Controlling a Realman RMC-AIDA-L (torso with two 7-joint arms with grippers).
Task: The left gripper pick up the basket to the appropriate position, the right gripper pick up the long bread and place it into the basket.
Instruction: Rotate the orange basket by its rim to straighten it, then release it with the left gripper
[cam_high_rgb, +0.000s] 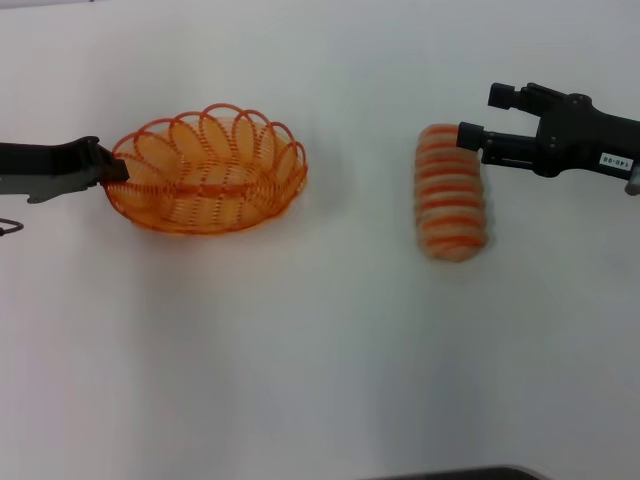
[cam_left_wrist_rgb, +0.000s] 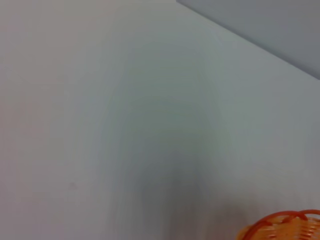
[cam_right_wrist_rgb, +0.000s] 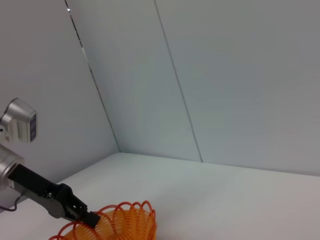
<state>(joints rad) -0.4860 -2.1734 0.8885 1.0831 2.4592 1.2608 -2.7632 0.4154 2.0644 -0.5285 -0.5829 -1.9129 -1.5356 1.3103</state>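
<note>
The orange wire basket (cam_high_rgb: 205, 175) stands on the white table at the left. My left gripper (cam_high_rgb: 112, 170) reaches in from the left and is shut on the basket's left rim. The right wrist view shows this too, with the left gripper (cam_right_wrist_rgb: 90, 218) at the rim of the basket (cam_right_wrist_rgb: 115, 225). A bit of the basket's rim (cam_left_wrist_rgb: 282, 227) shows in the left wrist view. The long bread (cam_high_rgb: 450, 190), tan with orange stripes, lies at the right. My right gripper (cam_high_rgb: 477, 114), with its white label, is open at the bread's far end, one fingertip (cam_high_rgb: 468, 134) over the loaf.
The white table (cam_high_rgb: 320, 350) spreads between the basket and the bread. A dark edge (cam_high_rgb: 450, 472) shows at the table's front. A thin dark cable (cam_high_rgb: 8, 227) lies at the far left. Grey wall panels (cam_right_wrist_rgb: 225, 75) stand behind the table.
</note>
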